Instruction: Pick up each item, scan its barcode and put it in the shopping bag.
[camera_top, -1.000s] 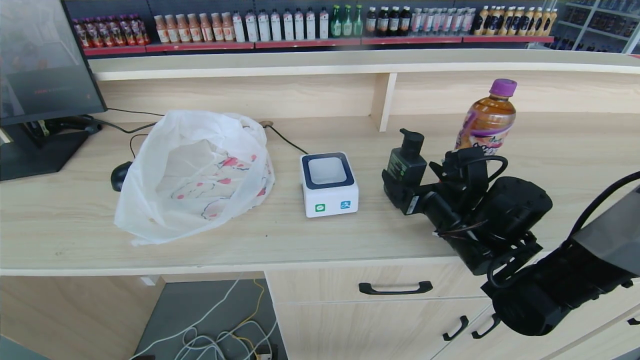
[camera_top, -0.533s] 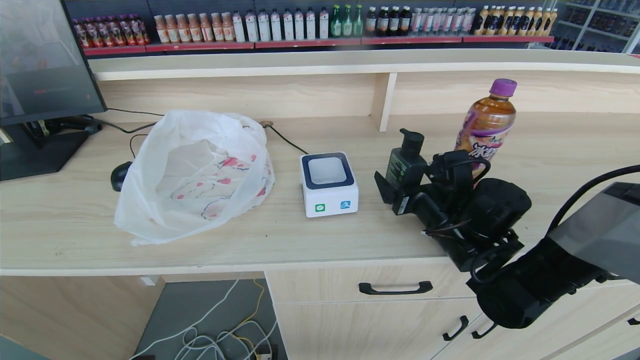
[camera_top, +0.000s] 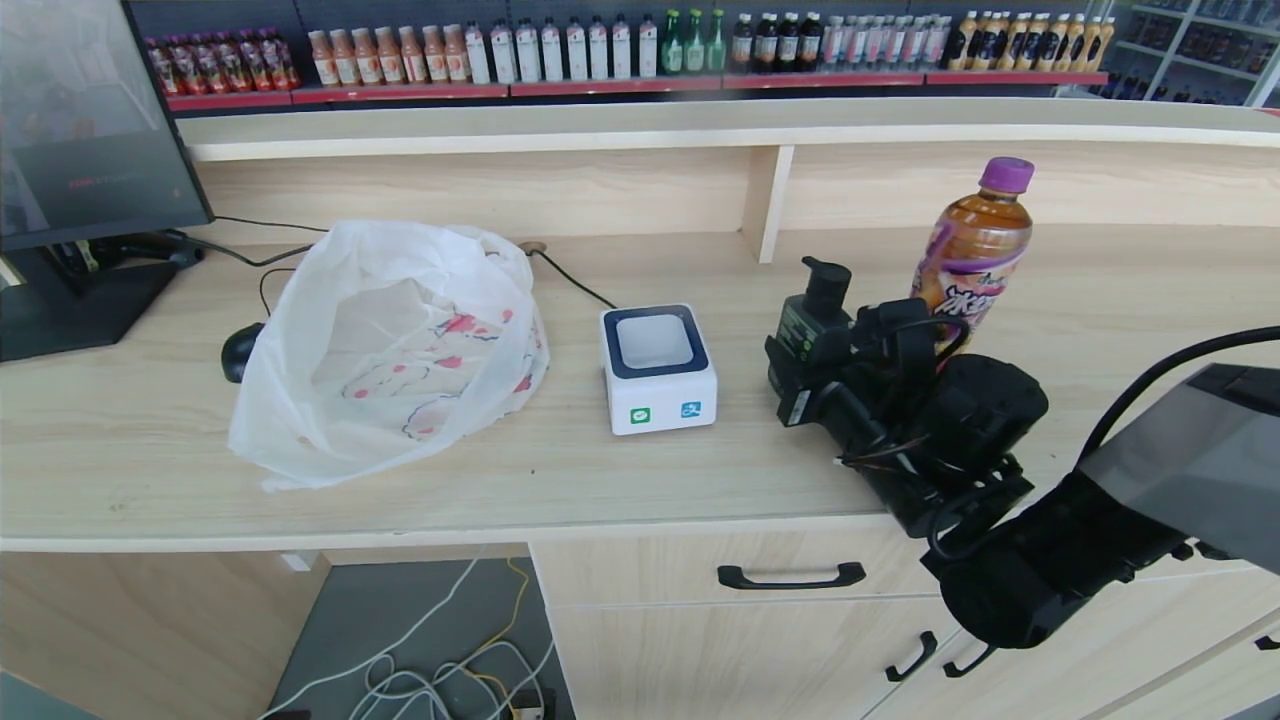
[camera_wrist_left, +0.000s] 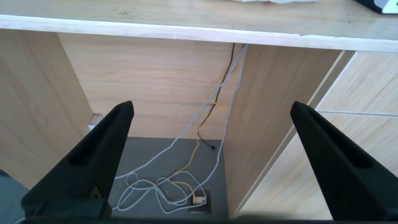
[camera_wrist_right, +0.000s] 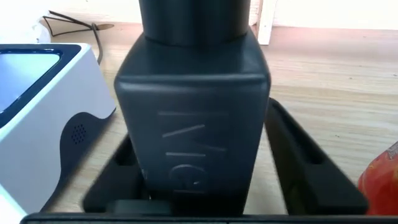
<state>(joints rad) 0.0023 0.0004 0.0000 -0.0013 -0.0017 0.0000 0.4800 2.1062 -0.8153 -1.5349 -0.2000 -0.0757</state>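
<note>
A: Where does the right gripper (camera_top: 812, 350) stand on the counter (camera_top: 560, 470)?

B: The shopping bag (camera_top: 390, 350) lies well off to its left, mouth open. The tall tea bottle (camera_top: 975, 245) stands just behind it, to its right, and the scanner (camera_top: 657, 368) sits just to its left, window up. The dark pump bottle (camera_wrist_right: 193, 130) is upright between its jaws, which sit against both sides with no gap I can make out

A: So the lift comes next. How to do it well?

B: Raise it straight up first, I'd say, because the tea bottle is near enough to knock. The hold looks low on the body, so the bottle may tip. Go slowly, then turn whichever face bears the barcode toward the window

A: And the left gripper (camera_wrist_left: 211, 109)?

B: Spread wide, holding nothing, just off the counter's front edge
</note>
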